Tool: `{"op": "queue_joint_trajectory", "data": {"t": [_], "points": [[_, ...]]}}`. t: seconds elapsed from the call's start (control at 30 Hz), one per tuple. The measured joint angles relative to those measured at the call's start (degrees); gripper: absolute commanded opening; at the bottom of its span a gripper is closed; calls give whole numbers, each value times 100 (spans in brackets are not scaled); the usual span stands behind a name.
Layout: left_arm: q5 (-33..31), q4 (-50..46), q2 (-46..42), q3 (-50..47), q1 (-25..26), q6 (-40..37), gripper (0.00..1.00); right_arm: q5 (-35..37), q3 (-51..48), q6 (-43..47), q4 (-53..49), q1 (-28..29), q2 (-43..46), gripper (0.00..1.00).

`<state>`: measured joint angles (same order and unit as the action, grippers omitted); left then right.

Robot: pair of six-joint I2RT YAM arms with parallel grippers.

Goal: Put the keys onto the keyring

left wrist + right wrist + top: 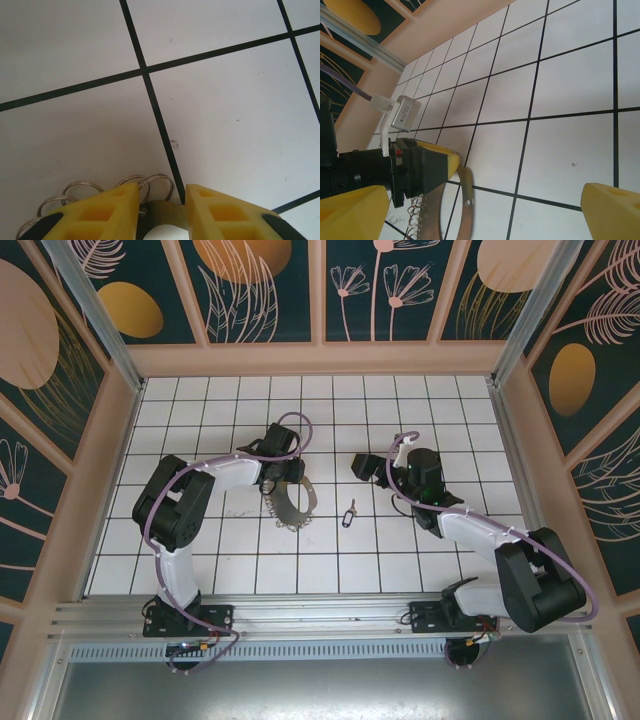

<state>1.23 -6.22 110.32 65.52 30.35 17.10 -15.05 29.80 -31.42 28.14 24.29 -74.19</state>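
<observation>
White left arm [225, 476] bent low, jaws astride keyring [292, 510]

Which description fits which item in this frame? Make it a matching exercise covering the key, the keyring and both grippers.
Items:
1 key
2 keyring
3 left gripper
4 right gripper

States:
a wide open, holding nothing
b lying loose, untouched
c set astride the loop's band
d big fringed loop, partly under a gripper

Pairs: 1-b, 2-d, 3-c, 4-a
</observation>
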Motion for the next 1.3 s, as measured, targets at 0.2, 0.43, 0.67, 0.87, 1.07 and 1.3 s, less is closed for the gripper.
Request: {"op": "queue_joint_trajectory", "data": {"t": [0.2,0.43,0.67,0.87,1.07,1.3], "points": [[-162,142,-35,-111,0,-11,40,0,0,0,2,0,0,99],[-229,170,-201,-258,0,-13,41,0,0,0,0,0,0,99],[-243,216,-306,-319,0,-13,41,-2,0,0,2,0,0,99],[-313,254,-363,-339,0,-15,41,-4,0,-2,24,0,-33,99],[-348,260,-361,-339,0,-17,40,-4,0,-2,37,0,-87,98],[-396,260,-326,-337,0,-44,40,-4,0,0,37,0,-87,98]]}}
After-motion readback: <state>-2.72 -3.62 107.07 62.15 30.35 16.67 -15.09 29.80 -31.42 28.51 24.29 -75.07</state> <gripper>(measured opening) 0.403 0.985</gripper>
